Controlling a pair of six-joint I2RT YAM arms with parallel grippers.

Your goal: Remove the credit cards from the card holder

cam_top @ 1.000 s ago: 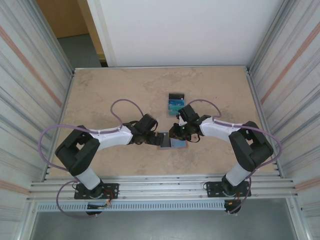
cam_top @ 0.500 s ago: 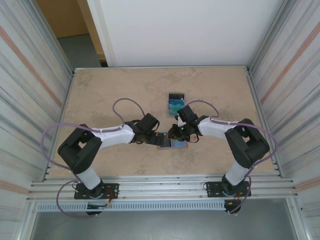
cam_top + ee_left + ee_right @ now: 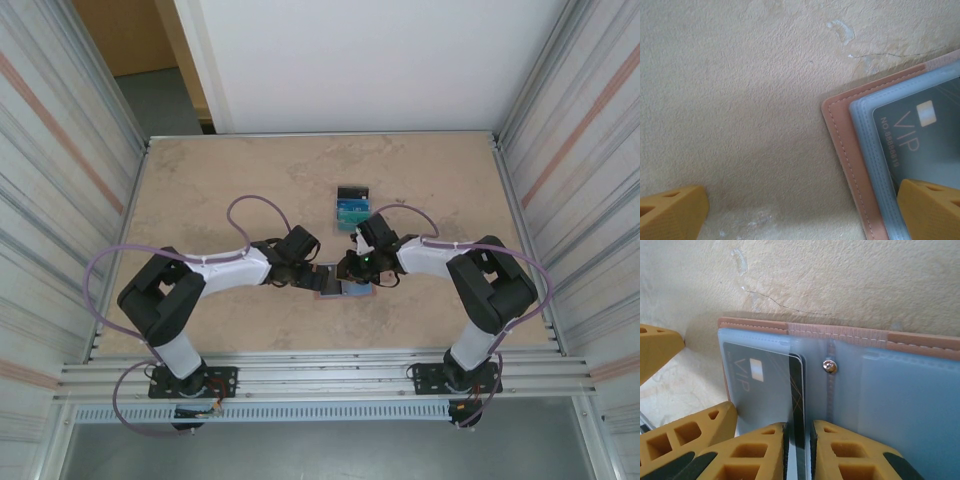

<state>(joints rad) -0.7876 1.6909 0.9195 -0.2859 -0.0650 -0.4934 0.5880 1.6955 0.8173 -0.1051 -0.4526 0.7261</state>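
Right gripper [image 3: 799,450] edged onto salmon folding card holder [image 3: 865,385], closing on black plastic VIP card [image 3: 765,385]; left gripper [image 3: 800,207] spread, finger on holder. Withdrawal next.

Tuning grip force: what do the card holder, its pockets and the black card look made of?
Seemingly: card holder matte salmon leather or imitation, stitched edge; pockets translucent soft plastic, card visible through; black card smooth plastic, printed VIP.

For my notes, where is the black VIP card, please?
Right wrist view: the black VIP card sits in the card holder, left pocket, under the right gripper.
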